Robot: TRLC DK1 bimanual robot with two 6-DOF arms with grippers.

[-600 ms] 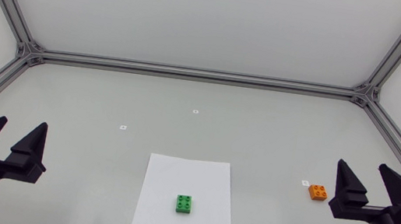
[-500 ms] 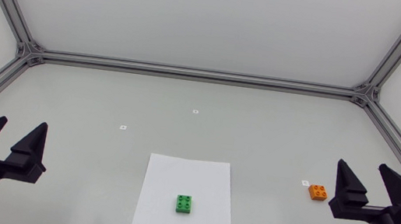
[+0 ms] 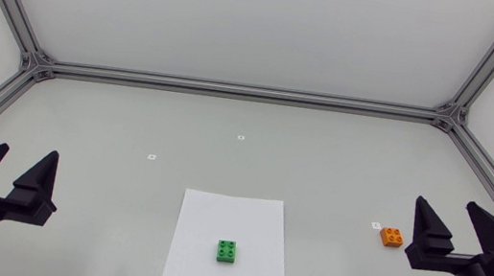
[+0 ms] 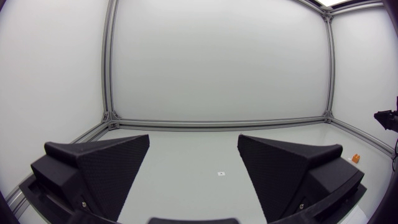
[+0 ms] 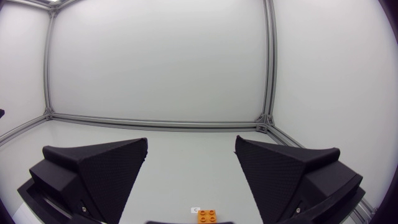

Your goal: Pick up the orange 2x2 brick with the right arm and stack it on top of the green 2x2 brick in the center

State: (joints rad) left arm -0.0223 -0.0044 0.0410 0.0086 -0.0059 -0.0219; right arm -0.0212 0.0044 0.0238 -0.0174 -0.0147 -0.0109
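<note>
My right gripper (image 3: 445, 216) has its two wedge fingers spread wide with nothing between them. In the right wrist view the orange brick (image 5: 208, 216) sits low on the table (image 3: 322, 158), ahead of the gap and about midway between the fingers. From above, it lies at about 8 o'clock of that gripper, just beside the nearer finger but apart from it, studs up. The green brick (image 3: 227, 250) is well apart from it, at roughly 9 o'clock of the orange one, on a white sheet (image 3: 217, 211) in the middle. My left gripper (image 3: 29, 162) hangs over the table's left side, equally wide open and holding nothing. I judge the pick has not begun and the approach is the step in hand. Next I must bring the right fingers down to straddle the orange brick squarely, then close on two opposite sides
</note>
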